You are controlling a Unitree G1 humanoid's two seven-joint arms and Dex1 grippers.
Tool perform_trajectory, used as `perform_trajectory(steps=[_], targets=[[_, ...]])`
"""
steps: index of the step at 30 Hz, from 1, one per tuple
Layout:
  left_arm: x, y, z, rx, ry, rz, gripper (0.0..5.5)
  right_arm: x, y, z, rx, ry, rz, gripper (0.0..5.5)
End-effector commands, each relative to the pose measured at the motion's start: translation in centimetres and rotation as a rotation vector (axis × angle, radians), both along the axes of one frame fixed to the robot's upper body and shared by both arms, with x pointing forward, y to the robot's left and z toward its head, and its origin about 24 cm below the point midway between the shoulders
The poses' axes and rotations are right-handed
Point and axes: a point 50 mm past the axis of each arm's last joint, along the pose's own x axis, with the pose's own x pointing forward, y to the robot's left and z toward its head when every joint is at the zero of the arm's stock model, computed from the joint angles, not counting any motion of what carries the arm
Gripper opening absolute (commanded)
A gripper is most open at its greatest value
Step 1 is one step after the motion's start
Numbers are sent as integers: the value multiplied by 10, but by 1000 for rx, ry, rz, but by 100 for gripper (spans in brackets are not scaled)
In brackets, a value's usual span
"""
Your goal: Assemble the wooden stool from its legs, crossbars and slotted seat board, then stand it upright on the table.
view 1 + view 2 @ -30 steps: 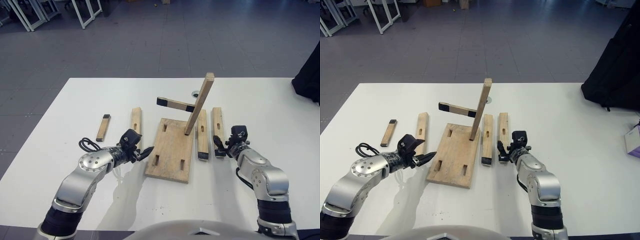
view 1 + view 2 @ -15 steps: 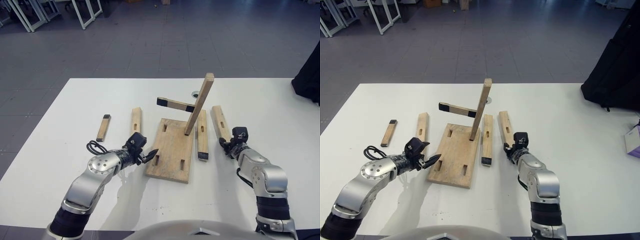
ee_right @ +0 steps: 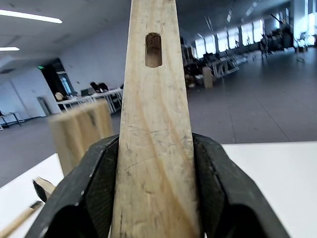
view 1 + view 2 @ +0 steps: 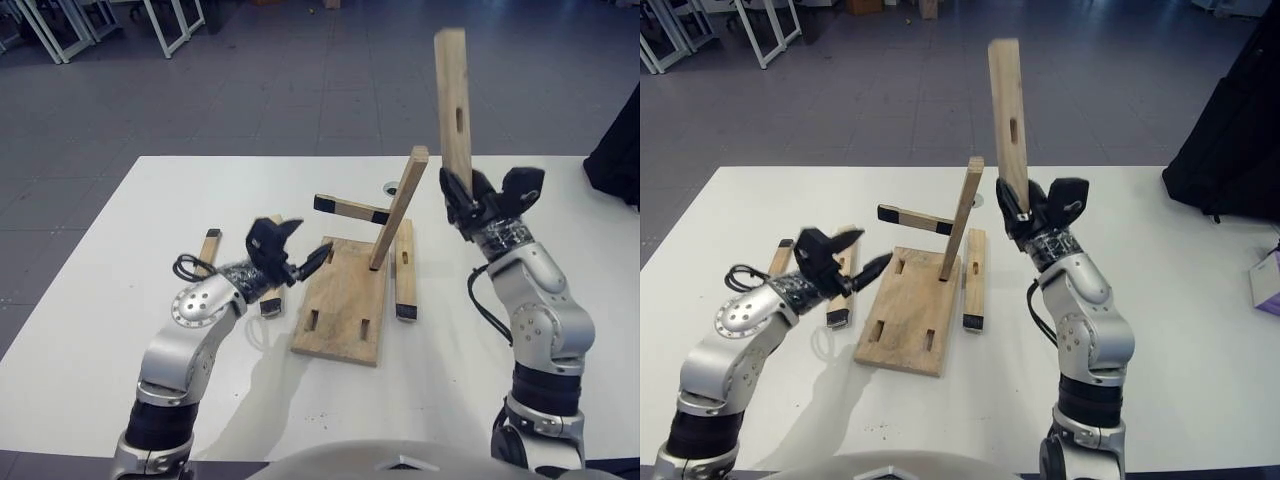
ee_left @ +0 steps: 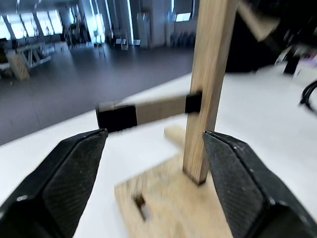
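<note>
The slotted seat board (image 4: 342, 300) lies flat mid-table. One leg (image 4: 398, 208) stands tilted in its far right slot, with a black-tipped crossbar (image 4: 350, 208) sticking out to the left. My right gripper (image 4: 462, 200) is shut on the lower end of a second leg (image 4: 452, 100), holding it upright in the air to the right of the standing leg; its mortise hole faces me (image 3: 153, 49). My left gripper (image 4: 305, 242) hangs open just left of the board's far end, facing the standing leg (image 5: 208, 84) and crossbar (image 5: 148, 110).
A third leg (image 4: 404, 265) lies along the board's right edge. A fourth leg (image 4: 843, 290) lies left of the board, partly behind my left gripper. A short crossbar (image 4: 780, 255) rests farther left. The table (image 4: 560, 250) has free room on its right and near side.
My right gripper has picked the leg off the table and swung it up to vertical. My left gripper has risen from the table and moved towards the board's far end.
</note>
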Motion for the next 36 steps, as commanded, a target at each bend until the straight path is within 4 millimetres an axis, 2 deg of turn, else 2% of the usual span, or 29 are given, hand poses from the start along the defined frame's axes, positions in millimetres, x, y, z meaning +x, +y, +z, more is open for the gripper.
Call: perform_trajectory(steps=[1,3,6,11,16,20,25,31,32,36], targets=[[-1,-4,27,-182,-110,-111,356,3,-9,30,63,-143,109,202],[-6,-8,27,-274,-67,-225,356,-5,-1,38,95,-171,279,202],[-14,-8,19,-435,67,-365,356,-20,17,21,45,-97,526,202],[-23,-5,9,-573,228,-482,356,-36,41,-2,50,-7,768,202],[-22,-1,13,-659,277,-504,356,-58,49,-12,12,57,991,202],[-23,2,21,-726,278,-544,356,-63,50,-20,-4,93,1046,202],[-28,5,30,-775,266,-622,356,-64,50,-28,55,151,1080,202],[-30,3,29,-774,291,-635,275,-69,50,-31,178,216,1133,202],[-30,3,28,-769,295,-634,251,-69,50,-30,189,217,1135,202],[-27,4,25,-751,301,-588,211,-69,50,-29,191,210,1132,202]])
